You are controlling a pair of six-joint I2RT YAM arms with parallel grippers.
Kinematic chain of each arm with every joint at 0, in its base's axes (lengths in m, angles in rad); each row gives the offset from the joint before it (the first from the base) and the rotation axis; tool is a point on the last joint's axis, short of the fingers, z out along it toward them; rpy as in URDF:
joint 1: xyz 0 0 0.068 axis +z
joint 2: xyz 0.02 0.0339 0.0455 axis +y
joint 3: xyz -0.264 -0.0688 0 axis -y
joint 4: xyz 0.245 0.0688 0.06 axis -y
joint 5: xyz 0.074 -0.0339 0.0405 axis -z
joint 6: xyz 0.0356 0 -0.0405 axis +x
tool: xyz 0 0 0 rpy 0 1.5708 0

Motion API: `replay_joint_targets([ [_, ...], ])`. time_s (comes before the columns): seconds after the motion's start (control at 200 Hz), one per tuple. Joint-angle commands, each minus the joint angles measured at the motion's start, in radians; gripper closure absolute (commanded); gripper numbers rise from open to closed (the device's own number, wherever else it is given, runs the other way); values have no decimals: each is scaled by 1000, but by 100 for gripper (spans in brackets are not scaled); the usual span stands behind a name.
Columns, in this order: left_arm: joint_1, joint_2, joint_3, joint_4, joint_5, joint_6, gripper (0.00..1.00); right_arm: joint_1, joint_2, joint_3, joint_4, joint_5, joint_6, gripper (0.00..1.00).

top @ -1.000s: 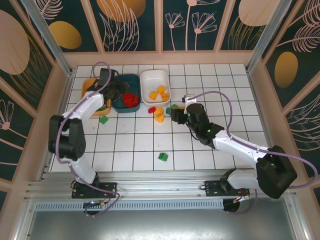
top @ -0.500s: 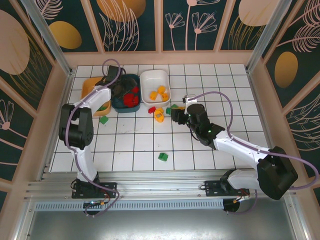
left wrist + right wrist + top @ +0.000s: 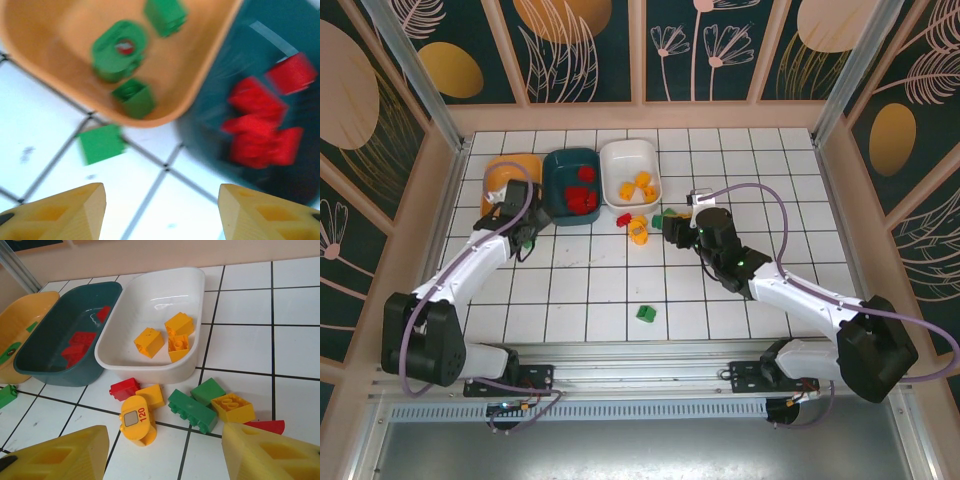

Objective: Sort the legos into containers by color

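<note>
Left fingers: we are seeing them standing apart with nothing between them, over the counter just off the orange tray.
Left wrist view: we are making out, blurred, a green ring and two green bricks lying in the orange tray. A third green brick is lying on the counter just beside the rim. Red bricks are lying in the teal tray.
Right fingers: these are also standing apart and empty.
Right wrist view: we are reading three yellow bricks in the white tray. Loose red, yellow and green bricks are crowding just before it, one being a yellow piece marked 120.
Top view: we are spotting the left arm covering part of the orange tray, and a lone green brick sitting well apart, nearer the bases.
</note>
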Motion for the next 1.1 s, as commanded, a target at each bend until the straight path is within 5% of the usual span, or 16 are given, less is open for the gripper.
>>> replay_joint_targets([
  [0.0,1,-3,-42,-28,-142,178,40,5,-9,-13,39,13,9,38],
  [0.32,0,66,-137,244,-110,425,47,6,-8,-11,35,9,8,38],
  [1.096,40,307,-76,266,-51,394,37,5,-9,-16,42,16,5,37],
])
